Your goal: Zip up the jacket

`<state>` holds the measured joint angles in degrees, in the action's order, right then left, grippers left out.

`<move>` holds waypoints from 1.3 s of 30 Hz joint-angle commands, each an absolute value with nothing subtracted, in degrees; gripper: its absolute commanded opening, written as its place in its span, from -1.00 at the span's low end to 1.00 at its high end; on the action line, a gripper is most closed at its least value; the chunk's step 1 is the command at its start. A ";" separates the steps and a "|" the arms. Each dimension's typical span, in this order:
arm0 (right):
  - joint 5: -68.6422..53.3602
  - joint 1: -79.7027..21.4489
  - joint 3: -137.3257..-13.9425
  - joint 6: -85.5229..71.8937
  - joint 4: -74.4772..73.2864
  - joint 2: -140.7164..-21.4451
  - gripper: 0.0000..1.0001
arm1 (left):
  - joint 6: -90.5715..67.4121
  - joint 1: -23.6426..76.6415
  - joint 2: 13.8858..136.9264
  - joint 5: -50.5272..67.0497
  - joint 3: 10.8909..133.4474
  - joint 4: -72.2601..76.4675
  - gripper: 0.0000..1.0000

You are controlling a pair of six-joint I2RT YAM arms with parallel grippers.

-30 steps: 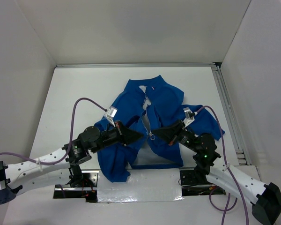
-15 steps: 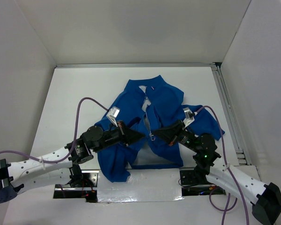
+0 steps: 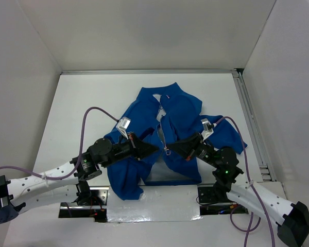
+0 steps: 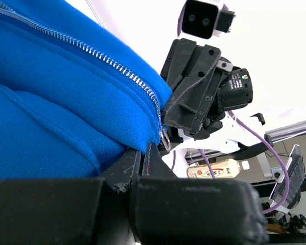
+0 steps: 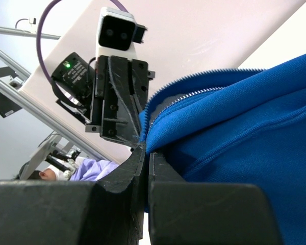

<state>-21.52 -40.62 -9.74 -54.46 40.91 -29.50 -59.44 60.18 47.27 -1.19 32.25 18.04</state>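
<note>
The jacket (image 3: pixel 180 110) lies mid-desk (image 3: pixel 92 98), collar to the far side, hem towards my bases. The zipper (image 3: pixel 161 131) runs down its middle. My left hand (image 3: pixel 153 149) sits left of the zipper's lower end and my right hand (image 3: pixel 171 145) sits right of it, the two facing each other.

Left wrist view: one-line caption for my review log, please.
Left claw pinching the blue jacket beside the lower end of its zipper, with the right claw gripping the fabric just opposite.
</note>
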 commanded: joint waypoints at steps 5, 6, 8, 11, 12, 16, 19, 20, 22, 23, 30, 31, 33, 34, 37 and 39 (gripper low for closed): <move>-21.80 -41.31 -11.43 -54.23 43.15 -28.56 -1.00 | -56.86 60.21 45.62 -0.61 34.10 21.80 -1.00; -21.62 -41.31 -11.51 -54.32 43.15 -28.56 -1.00 | -56.78 60.21 45.70 -0.62 34.19 21.88 -1.00; -21.36 -41.40 -11.60 -54.32 43.50 -28.65 -1.00 | -56.69 60.21 45.62 -0.53 34.01 21.89 -1.00; -22.14 -41.40 -11.95 -54.40 43.85 -29.00 -1.00 | -56.51 60.21 45.70 -0.53 34.01 21.19 -1.00; -22.41 -41.31 -12.04 -54.49 44.03 -29.18 -1.00 | -56.43 60.21 45.70 -0.79 34.01 21.09 -1.00; -22.94 -41.40 -12.65 -54.32 43.33 -29.53 -1.00 | -55.99 60.21 45.62 -0.97 33.84 21.00 -1.00; -22.94 -41.31 -12.74 -54.23 42.80 -29.79 -1.00 | -55.46 60.21 45.44 -0.79 34.27 20.13 -1.00; -23.03 -41.31 -12.66 -54.40 43.06 -29.88 -1.00 | -55.55 60.29 45.53 -1.14 34.19 19.78 -1.00; -23.38 -41.40 -12.92 -54.40 43.07 -30.06 -1.00 | -55.63 60.21 45.35 -1.41 34.10 19.51 -1.00; -23.38 -41.22 -13.01 -54.40 42.98 -30.15 -1.00 | -55.37 60.21 45.26 -1.32 34.01 19.69 -1.00; -23.55 -41.31 -13.18 -54.75 43.42 -30.85 -1.00 | -55.90 60.21 44.83 -2.28 33.31 18.72 -1.00; -23.64 -41.40 -13.18 -54.76 43.42 -30.94 -1.00 | -55.99 60.21 44.74 -2.37 33.31 18.89 -1.00; -23.73 -41.31 -13.10 -54.84 43.68 -31.20 -1.00 | -55.99 60.20 44.56 -2.46 33.13 18.99 -1.00; -23.64 -41.22 -13.27 -54.84 43.59 -31.29 -1.00 | -55.99 60.21 44.47 -2.55 33.13 18.81 -1.00; -23.47 -41.31 -13.18 -54.84 43.59 -31.20 -1.00 | -55.90 60.21 44.12 -2.55 32.61 19.16 -1.00; -23.55 -41.31 -13.36 -55.02 43.86 -31.46 -1.00 | -55.81 60.29 44.12 -2.72 32.69 19.16 -1.00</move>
